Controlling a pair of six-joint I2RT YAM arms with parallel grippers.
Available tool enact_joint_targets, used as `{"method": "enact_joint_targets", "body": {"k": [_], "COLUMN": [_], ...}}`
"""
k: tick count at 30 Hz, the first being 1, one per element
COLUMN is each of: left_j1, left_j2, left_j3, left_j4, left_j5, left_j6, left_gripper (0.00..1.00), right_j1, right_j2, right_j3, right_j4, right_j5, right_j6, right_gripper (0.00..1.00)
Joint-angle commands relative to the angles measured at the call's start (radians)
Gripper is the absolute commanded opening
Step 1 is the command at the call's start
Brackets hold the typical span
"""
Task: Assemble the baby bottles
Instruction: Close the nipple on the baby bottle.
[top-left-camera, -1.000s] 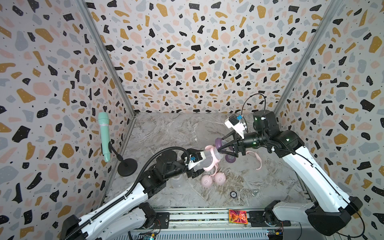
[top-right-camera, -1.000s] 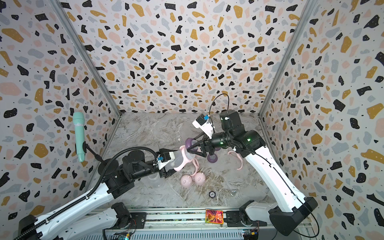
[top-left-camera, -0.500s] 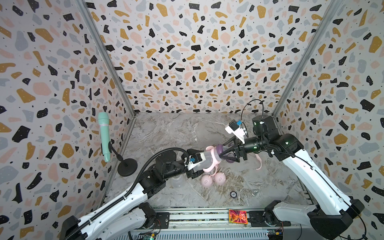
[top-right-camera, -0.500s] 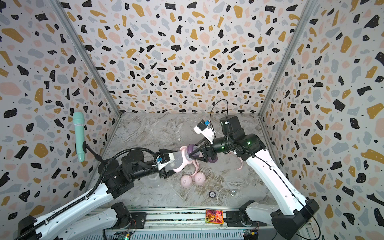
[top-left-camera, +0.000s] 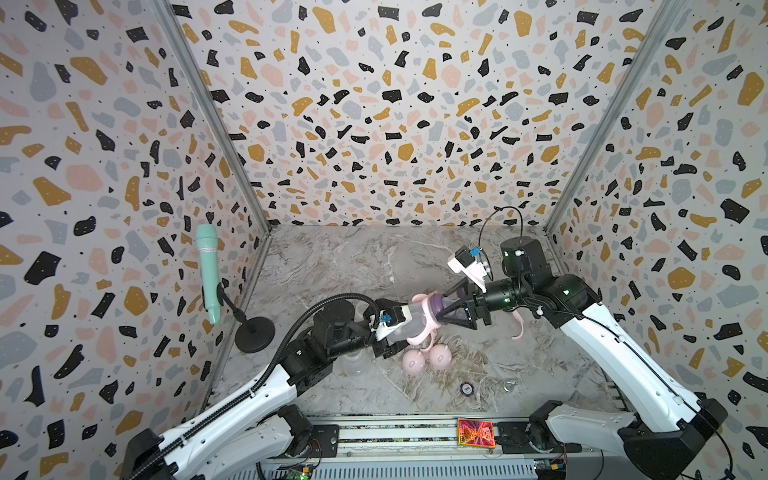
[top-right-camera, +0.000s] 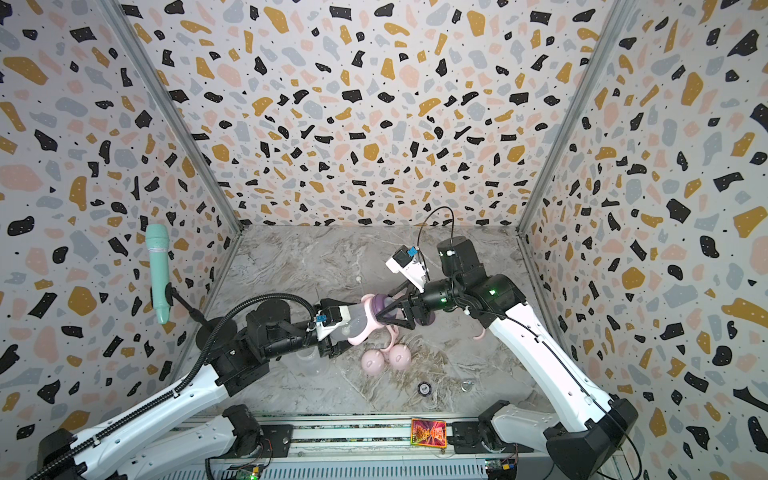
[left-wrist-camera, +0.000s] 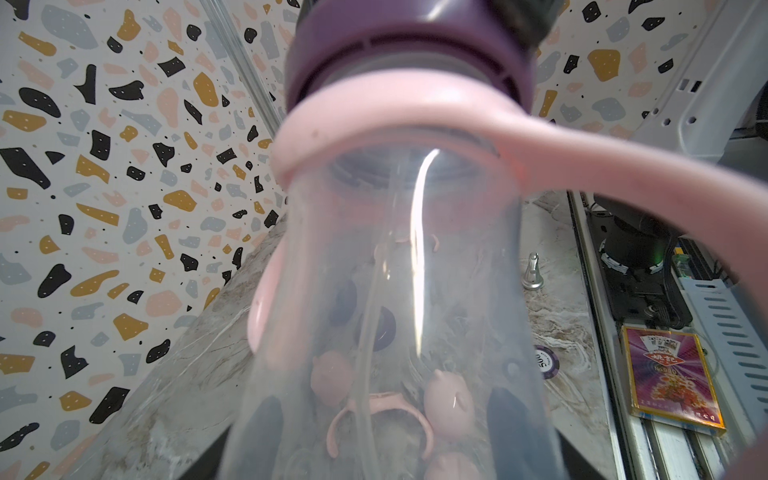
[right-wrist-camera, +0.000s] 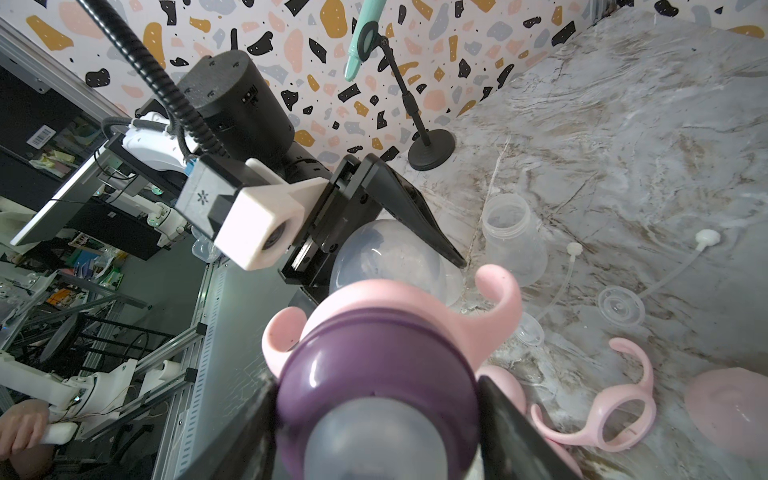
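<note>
Baby bottle (top-left-camera: 409, 326) hangs off the bench, long axis arm to arm: your left end effector (top-left-camera: 397, 332) clamps its body, your right end effector (top-left-camera: 442, 307) clamps the purple collar (top-left-camera: 433, 302).

Grey marbled worktop (top-left-camera: 353, 266): two pink dome caps (top-left-camera: 415, 361) side by side, clear bottle (top-left-camera: 355, 365) near them, pink handle ring (top-left-camera: 517, 326), poker chip (top-left-camera: 467, 388), mic stand base (top-left-camera: 254, 334).

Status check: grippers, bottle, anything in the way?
Left gripper shut on bottle. Right gripper shut on purple collar at its neck. Nothing blocking; loose pink caps lie below.
</note>
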Motion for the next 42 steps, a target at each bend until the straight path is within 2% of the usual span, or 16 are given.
{"method": "enact_joint_targets", "body": {"k": [1, 7, 17, 20, 26, 30, 37, 42], "left_j1": [-0.008, -0.008, -0.010, -0.008, -0.009, -0.009, -0.009, -0.010], "left_j2": [-0.003, -0.035, -0.076, -0.069, -0.011, 0.007, -0.045, -0.082], "left_j3": [0.032, -0.018, -0.075, -0.054, 0.025, 0.051, 0.004, -0.030], "left_j4": [0.059, 0.150, 0.268, 0.214, 0.070, 0.045, 0.174, 0.284], "left_j5": [0.071, 0.059, -0.033, -0.001, 0.171, 0.251, 0.209, 0.076], "left_j6": [0.059, 0.109, 0.219, 0.249, 0.250, 0.240, 0.198, 0.183], "left_gripper": [0.00, 0.00, 0.00, 0.00, 0.00, 0.00, 0.00, 0.00], "right_j1": [0.023, 0.072, 0.127, 0.135, 0.197, 0.244, 0.244, 0.234], "right_j2": [0.017, 0.020, 0.089, 0.092, 0.067, 0.060, 0.041, 0.048], "right_j3": [0.012, -0.045, -0.045, -0.027, 0.001, 0.034, -0.016, -0.112], "right_j4": [0.001, 0.055, -0.007, -0.029, -0.050, -0.060, 0.021, 0.208], "right_j5": [-0.046, -0.114, -0.105, -0.045, 0.166, 0.280, 0.176, 0.114], "right_j6": [-0.026, -0.025, -0.092, -0.121, -0.206, -0.222, -0.170, 0.022], "right_gripper": [0.00, 0.00, 0.00, 0.00, 0.00, 0.00, 0.00, 0.00]}}
